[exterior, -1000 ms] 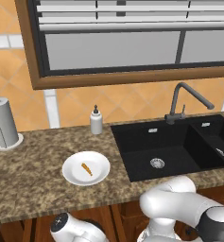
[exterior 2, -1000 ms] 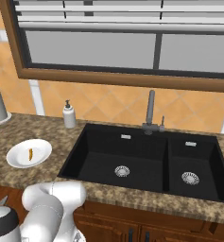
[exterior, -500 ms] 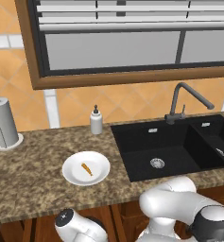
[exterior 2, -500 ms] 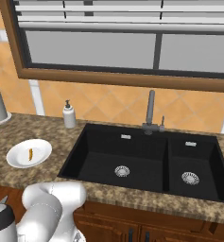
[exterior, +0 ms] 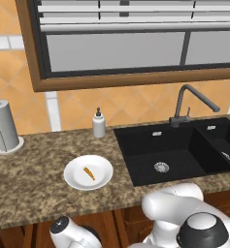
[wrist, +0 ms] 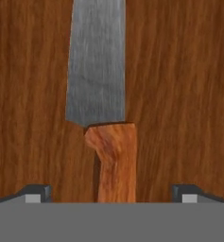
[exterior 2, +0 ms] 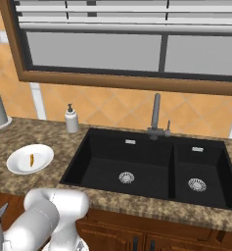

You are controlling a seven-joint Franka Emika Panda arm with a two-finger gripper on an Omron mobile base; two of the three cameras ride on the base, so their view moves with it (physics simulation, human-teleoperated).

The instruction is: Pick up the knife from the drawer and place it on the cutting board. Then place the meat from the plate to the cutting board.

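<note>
Left base view: plate (exterior: 88, 172) sits on the granite counter (exterior: 29, 184) left of the sink (exterior: 179, 150), with the meat (exterior: 89, 173) lying on it near the middle. Paper-towel holder (exterior: 4, 127) at far left, soap bottle (exterior: 99, 124) by the wall. The arm is folded low at the counter's front edge; against the frames from a second ago its dark wrist joint at lower left has shifted slightly, the counter scene has not. So the base is parked and only the arm is working, down below counter level.

Right base view: same layout from the other side. Plate (exterior 2: 30, 159) and meat (exterior 2: 31, 160) at left, untouched; faucet (exterior 2: 156, 117) behind the double sink. No cutting board seen from here.

Hand view: camera looks straight down on the knife (wrist: 106, 113) lying flat on the wooden drawer (wrist: 179, 94) floor. Grey blade points to the top of this view, handle runs down between the two fingertips (wrist: 35, 193). Gripper (wrist: 112, 194) is spread wide, tips standing clear on either side of the handle, nothing grasped.

Judgement: pre-grasp alignment looks good, handle is centred. Next: lower a little and close on the handle. Meat transfer not yet started.
</note>
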